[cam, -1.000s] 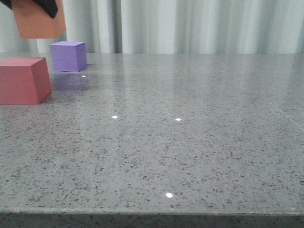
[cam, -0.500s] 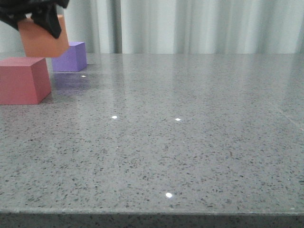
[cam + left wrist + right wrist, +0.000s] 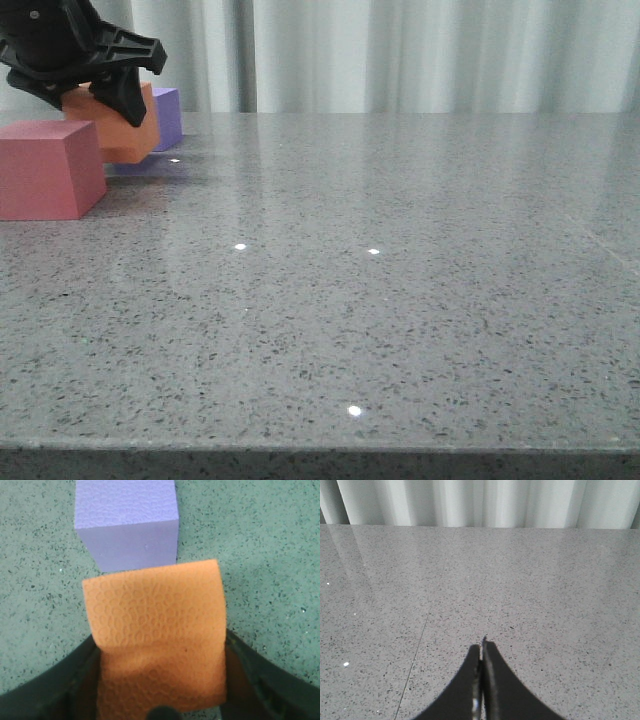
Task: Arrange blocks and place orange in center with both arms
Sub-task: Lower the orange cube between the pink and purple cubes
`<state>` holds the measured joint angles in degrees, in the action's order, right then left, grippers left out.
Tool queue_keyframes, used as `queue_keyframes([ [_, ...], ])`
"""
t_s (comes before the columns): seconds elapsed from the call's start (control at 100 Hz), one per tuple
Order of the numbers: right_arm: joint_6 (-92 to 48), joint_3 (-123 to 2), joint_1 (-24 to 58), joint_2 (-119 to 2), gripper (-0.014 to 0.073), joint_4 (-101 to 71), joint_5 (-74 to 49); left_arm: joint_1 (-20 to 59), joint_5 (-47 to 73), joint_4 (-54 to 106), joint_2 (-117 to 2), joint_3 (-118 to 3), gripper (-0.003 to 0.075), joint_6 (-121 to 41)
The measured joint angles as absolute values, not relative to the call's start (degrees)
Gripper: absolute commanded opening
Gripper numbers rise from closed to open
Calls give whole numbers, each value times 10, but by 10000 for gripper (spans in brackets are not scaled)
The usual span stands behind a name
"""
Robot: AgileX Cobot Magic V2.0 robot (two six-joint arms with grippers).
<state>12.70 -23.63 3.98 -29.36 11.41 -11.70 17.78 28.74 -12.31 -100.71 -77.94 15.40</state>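
Note:
My left gripper (image 3: 85,85) is shut on the orange cube (image 3: 122,125) at the far left of the table, low over the surface, between the red-pink cube (image 3: 48,170) in front and the purple cube (image 3: 167,115) behind. In the left wrist view the orange cube (image 3: 157,635) sits between the black fingers (image 3: 260,680), with the purple cube (image 3: 127,522) just beyond it. My right gripper (image 3: 481,650) is shut and empty over bare table, not seen in the front view.
The grey speckled table (image 3: 400,280) stretches to the right and front, with its front edge (image 3: 320,445) near the bottom. A white curtain (image 3: 420,55) hangs behind the table.
My left gripper has come down with the orange cube, from above the purple cube to a spot low between the red-pink and purple cubes.

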Motion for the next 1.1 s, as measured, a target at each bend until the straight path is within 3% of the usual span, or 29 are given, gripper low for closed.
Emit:
queue_keyframes([
  [1.1, 127, -236, 40, -294, -69, 114, -117, 164, 291, -124, -1030, -782, 167, 154],
])
